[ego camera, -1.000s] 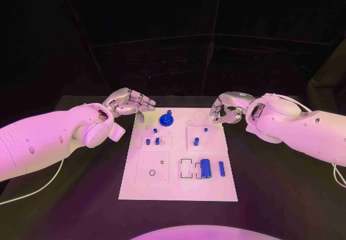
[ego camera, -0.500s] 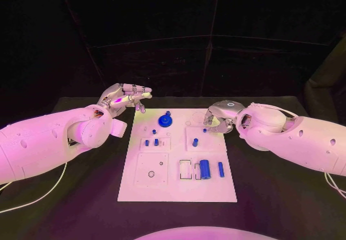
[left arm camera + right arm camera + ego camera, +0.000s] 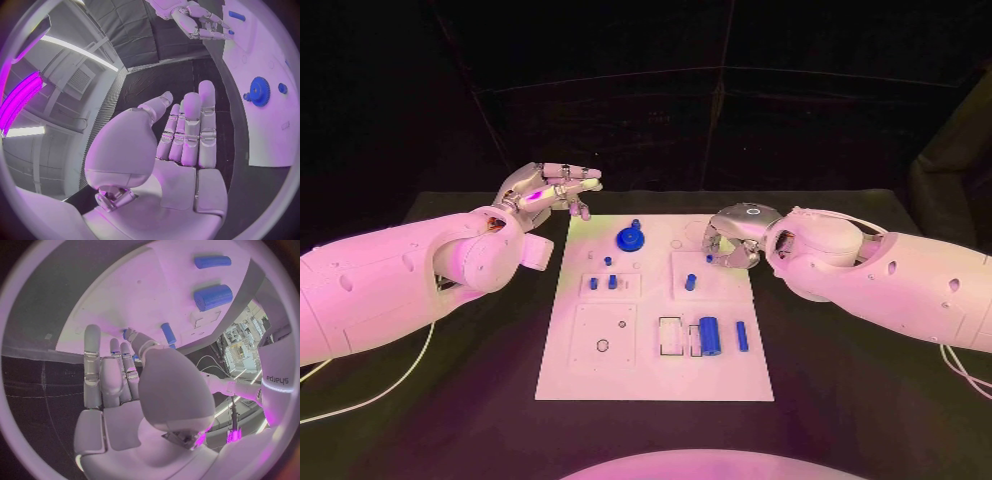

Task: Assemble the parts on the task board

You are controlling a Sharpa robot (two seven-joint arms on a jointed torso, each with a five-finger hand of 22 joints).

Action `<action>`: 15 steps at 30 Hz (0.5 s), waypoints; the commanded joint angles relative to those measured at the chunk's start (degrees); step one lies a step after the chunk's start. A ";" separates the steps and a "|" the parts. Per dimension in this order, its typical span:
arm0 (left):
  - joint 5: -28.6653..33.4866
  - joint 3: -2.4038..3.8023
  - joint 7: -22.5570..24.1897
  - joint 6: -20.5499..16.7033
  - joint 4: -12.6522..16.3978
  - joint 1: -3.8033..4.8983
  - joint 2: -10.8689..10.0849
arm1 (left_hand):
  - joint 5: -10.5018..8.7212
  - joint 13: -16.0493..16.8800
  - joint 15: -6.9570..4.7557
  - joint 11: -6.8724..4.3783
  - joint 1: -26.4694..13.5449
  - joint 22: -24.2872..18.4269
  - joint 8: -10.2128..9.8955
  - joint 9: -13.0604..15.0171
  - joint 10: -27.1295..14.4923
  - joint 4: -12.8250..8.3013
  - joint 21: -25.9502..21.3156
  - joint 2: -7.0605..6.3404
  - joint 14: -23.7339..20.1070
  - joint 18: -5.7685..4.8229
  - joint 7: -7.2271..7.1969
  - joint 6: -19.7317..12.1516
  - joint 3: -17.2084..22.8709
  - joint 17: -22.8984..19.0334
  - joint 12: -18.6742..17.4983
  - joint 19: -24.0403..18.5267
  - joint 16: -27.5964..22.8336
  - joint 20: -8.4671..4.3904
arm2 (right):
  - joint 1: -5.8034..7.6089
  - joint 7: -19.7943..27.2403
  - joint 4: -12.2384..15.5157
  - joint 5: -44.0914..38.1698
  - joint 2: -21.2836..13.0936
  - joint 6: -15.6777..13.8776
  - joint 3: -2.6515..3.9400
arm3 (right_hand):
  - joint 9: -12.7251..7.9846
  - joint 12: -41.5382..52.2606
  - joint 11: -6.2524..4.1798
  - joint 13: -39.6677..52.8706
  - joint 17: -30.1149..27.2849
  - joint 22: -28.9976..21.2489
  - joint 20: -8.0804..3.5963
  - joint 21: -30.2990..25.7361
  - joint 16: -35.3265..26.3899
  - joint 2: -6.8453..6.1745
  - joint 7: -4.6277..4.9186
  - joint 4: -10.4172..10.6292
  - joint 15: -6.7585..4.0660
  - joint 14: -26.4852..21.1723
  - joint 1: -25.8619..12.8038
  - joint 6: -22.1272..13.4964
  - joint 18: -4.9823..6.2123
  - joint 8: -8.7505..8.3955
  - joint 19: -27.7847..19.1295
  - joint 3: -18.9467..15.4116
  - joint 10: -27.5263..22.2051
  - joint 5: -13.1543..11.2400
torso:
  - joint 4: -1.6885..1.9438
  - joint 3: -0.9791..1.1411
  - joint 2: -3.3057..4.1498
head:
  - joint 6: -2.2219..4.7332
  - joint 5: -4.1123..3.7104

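Where the body curves, "sharpa" reads — right robot hand [image 3: 125, 390] empty, over task board [image 3: 156, 295].

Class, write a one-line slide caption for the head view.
Both hands, left hand and right hand, hover empty at the far end of the white task board with its blue parts.

One word can be read: "sharpa", printed upside down on the robot's white body [image 3: 277, 378] at about 3 o'clock in the right wrist view (small dark lettering).
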 commanded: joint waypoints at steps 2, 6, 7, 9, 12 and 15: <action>0.66 0.04 0.65 -0.08 -0.08 0.09 0.04 | 0.10 0.03 -0.01 -0.12 0.20 -0.09 0.33 -0.07 0.21 -0.03 -0.34 0.65 -0.40 0.81 0.03 0.54 0.38 -0.13 0.32 -0.19 -0.33 -0.06 | -0.10 0.56 -0.19 -0.66 0.34 2.56 -0.01 | 0.13 -0.17 -0.12 -0.54 0.65 0.25 0.29 0.70 0.66 -0.09 -0.12 -0.25 0.17 1.80 0.14 1.02 0.79 -0.22 -0.08 1.18 1.12 -0.35 | 0.02 0.02 0.00 | -0.16 0.01; 0.66 0.04 0.52 -0.14 -0.14 0.09 0.03 | 0.10 0.03 -0.02 -0.12 0.26 -0.12 0.35 -0.07 0.19 -0.07 -0.37 0.71 -0.42 0.81 0.03 0.55 0.44 -0.17 0.36 -0.18 -0.33 -0.07 | -0.23 0.62 -0.36 -0.66 0.63 3.09 -0.01 | 0.16 -0.20 -0.30 -1.08 0.89 0.47 0.19 1.07 0.91 0.02 -0.22 -0.66 0.03 1.81 0.04 1.76 0.80 -0.17 -0.17 2.46 2.01 -0.53 | 0.00 -0.03 -0.03 | -0.25 0.00; 0.66 0.04 0.50 -0.13 -0.15 0.09 0.03 | 0.10 0.02 -0.02 -0.12 0.29 -0.13 0.36 -0.07 0.18 -0.09 -0.38 0.73 -0.43 0.81 0.04 0.55 0.47 -0.19 0.38 -0.18 -0.33 -0.07 | -0.27 0.65 -0.40 -0.66 0.70 3.20 -0.02 | 0.16 -0.24 -0.32 -1.22 0.94 0.53 0.16 1.16 0.96 0.07 -0.24 -0.78 0.01 1.80 0.03 1.91 0.80 -0.18 -0.21 2.80 2.19 -0.60 | 0.02 -0.05 -0.03 | -0.27 0.00; 0.66 0.04 0.48 -0.11 -0.15 0.09 0.04 | 0.10 0.02 -0.02 -0.12 0.29 -0.13 0.36 -0.07 0.18 -0.09 -0.38 0.73 -0.43 0.81 0.04 0.55 0.47 -0.19 0.38 -0.18 -0.33 -0.07 | -0.32 0.70 -0.52 -0.66 0.86 3.39 -0.02 | 0.17 -0.32 -0.38 -1.44 1.04 0.63 0.13 1.32 1.06 0.14 -0.25 -0.99 -0.04 1.80 0.00 2.17 0.80 -0.19 -0.27 3.40 2.50 -0.76 | 0.04 -0.06 -0.02 | -0.28 0.03; 0.66 0.04 0.43 -0.07 -0.17 0.09 0.07 | 0.10 0.02 -0.02 -0.12 0.29 -0.13 0.36 -0.07 0.18 -0.09 -0.38 0.73 -0.43 0.81 0.04 0.55 0.47 -0.19 0.38 -0.18 -0.33 -0.07 | -0.39 0.80 -0.86 -0.66 1.19 3.68 -0.02 | 0.17 -0.45 -0.44 -1.75 1.24 0.78 0.09 1.56 1.24 0.32 -0.29 -1.26 -0.09 1.82 -0.09 2.54 0.80 -0.20 -0.35 4.24 2.88 -1.07 | 0.05 -0.03 -0.04 | -0.28 0.00; 0.66 0.04 0.37 -0.11 -0.19 0.09 0.10 | 0.10 0.01 -0.02 -0.12 0.40 -0.19 0.39 -0.08 0.14 -0.17 -0.43 0.82 -0.47 0.81 0.04 0.55 0.57 -0.27 0.46 -0.17 -0.34 -0.08 | -0.46 0.79 -1.21 -0.66 1.42 4.05 -0.03 | 0.17 -0.58 -0.47 -1.97 1.37 0.89 0.07 1.75 1.37 0.44 -0.29 -1.52 -0.13 1.83 -0.11 2.76 0.80 -0.24 -0.42 4.89 3.10 -1.30 | 0.04 -0.02 -0.05 | -0.32 -0.13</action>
